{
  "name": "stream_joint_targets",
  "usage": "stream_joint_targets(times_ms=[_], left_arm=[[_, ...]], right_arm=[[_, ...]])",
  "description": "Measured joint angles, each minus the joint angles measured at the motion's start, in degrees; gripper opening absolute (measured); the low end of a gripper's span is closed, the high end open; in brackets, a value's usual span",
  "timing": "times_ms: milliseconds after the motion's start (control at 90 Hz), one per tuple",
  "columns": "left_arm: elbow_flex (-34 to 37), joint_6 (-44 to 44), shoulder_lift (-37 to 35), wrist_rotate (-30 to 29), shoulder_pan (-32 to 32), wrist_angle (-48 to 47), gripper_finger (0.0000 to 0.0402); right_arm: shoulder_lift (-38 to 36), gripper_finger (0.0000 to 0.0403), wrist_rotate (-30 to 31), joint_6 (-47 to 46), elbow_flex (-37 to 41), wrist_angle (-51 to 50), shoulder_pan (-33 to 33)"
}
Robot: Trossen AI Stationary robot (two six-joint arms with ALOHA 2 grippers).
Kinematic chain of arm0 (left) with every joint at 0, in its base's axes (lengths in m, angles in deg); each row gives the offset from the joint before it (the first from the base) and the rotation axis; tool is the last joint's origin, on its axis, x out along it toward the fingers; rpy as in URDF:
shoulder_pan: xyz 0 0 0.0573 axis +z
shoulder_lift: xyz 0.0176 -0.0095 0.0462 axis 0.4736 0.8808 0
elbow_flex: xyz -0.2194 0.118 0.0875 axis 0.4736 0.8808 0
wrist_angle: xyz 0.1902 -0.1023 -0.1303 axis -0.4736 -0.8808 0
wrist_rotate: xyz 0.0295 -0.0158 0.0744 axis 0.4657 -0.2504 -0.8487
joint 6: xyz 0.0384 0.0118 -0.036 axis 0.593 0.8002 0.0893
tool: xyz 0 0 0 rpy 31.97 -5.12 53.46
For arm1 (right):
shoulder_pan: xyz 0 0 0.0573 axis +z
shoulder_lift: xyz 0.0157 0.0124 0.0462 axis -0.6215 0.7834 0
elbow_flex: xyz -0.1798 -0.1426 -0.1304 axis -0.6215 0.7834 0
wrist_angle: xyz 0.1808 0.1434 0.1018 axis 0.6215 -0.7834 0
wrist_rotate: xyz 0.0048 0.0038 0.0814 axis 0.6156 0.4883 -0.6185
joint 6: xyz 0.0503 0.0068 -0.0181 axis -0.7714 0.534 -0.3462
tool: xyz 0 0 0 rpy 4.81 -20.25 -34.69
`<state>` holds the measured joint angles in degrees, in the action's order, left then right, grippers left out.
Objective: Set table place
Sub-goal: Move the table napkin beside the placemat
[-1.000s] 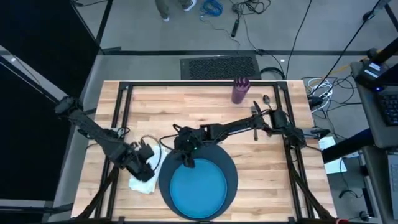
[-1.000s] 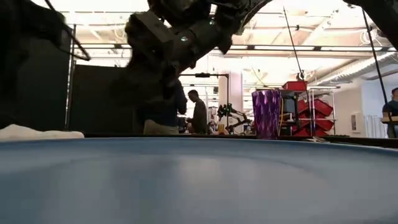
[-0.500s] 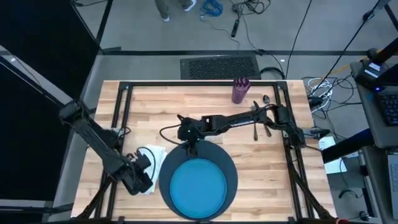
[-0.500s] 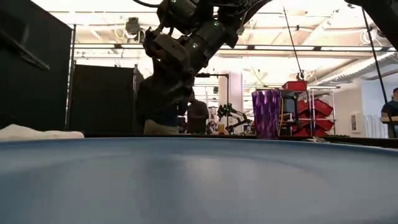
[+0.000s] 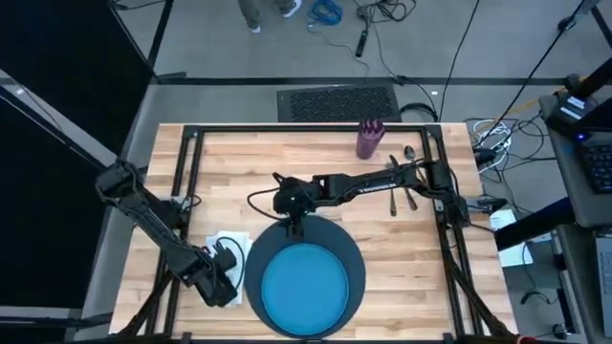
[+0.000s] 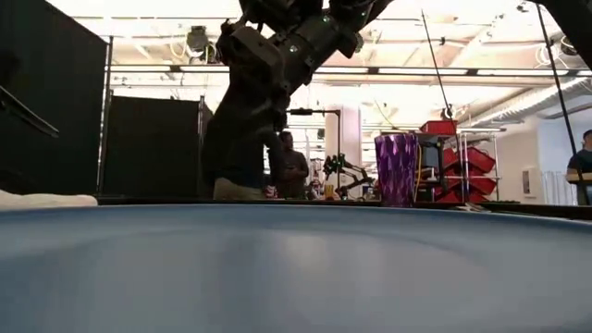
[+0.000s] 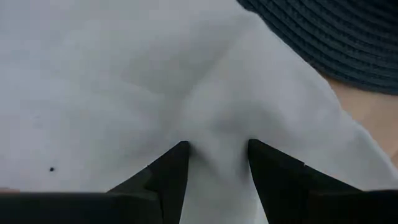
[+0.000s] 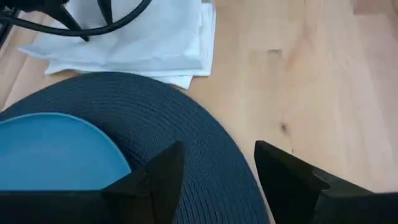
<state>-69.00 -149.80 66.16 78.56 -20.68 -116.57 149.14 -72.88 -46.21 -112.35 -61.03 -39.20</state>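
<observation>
A white napkin (image 5: 229,245) lies flat on the table left of the dark grey charger (image 5: 356,266), which carries the blue plate (image 5: 306,287). My left gripper (image 5: 222,282) is down on the napkin's near end, open over a ridge of cloth. My right gripper (image 5: 293,227) hovers open over the charger's far rim (image 8: 186,124) with nothing between its fingers. The purple cup (image 5: 368,139) stands at the far side of the table. Silver cutlery (image 5: 402,186) lies right of centre. My left gripper comes at the napkin from above, near its end at the table's near edge. A raised ridge of white cloth (image 7: 217,140) lies unpinched between the two parted fingers (image 7: 168,177). How many layers are in the ridge does not show. The rest of the napkin lies slack on the table.
A black metal frame (image 5: 191,191) runs around the tabletop. Bare wood (image 5: 402,248) shows to the right of the charger and between charger and cup. People and red bins stand in the room behind the table.
My left gripper has gone toward the table's near edge along the napkin. The napkin, rumpled before with cloth past the gripper, now lies flatter beside the charger. My right gripper has drawn back from over the blue plate toward the far edge, to the charger's far rim.
</observation>
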Motion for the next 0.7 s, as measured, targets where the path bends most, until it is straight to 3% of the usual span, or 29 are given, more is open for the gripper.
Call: stream_joint_targets(times_ms=[256,700], left_arm=[[0.00,2.61,0.00,0.01,0.00,-1.27,0.0161],[-0.01,11.69,0.00,0.03,0.20,3.30,0.0245]], right_arm=[[-0.10,0.0183,0.00,-0.01,0.00,-0.39,0.00],[-0.10,0.0183,-0.01,-0.01,0.00,-1.09,0.00]])
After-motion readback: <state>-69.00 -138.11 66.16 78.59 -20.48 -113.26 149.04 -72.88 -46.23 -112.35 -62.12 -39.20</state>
